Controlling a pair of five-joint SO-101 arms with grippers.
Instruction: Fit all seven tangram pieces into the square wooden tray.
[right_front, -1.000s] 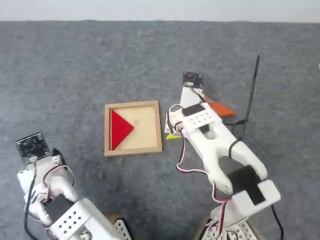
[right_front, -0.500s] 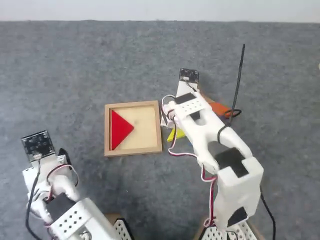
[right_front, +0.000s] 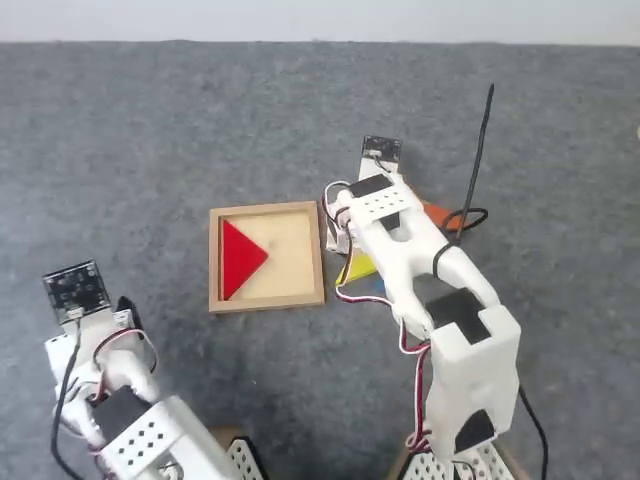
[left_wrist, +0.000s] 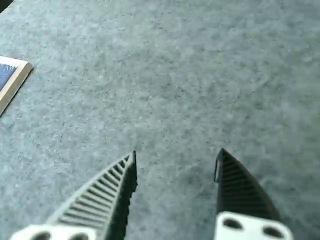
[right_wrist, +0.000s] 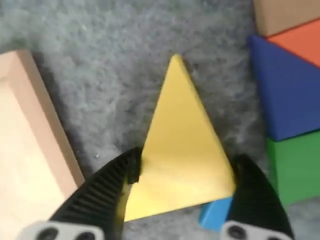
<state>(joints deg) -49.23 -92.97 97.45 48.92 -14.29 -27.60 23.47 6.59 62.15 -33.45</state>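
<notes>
The right end effector (right_wrist: 186, 162) is closing on the yellow triangular tangram piece (right_wrist: 180, 135), its jaws at two opposite sides of the piece. It sits just right of the square wooden tray (right_front: 265, 299). One corner of the yellow triangle overlaps a light blue piece (right_wrist: 215, 216). Whether the triangle is lifted or resting there, I cannot tell.

Just to the right lie a green piece (right_wrist: 292, 170), a dark blue piece (right_wrist: 285, 90), an orange piece (right_wrist: 300, 40) and a tan wooden piece (right_wrist: 285, 15), packed together on the grey felt-covered worktop (right_front: 150, 130).

Inside the tray, a red triangular piece (right_front: 240, 258) lies flat against the left wall; the rest of the tray floor is bare.

The left end effector (left_wrist: 175, 160) is released, its jaws spread over bare felt at the near left, well apart from the pieces.

By my reckoning one piece of seven is seated. The yellow one looks like the second to be picked up, and five others wait outside.
</notes>
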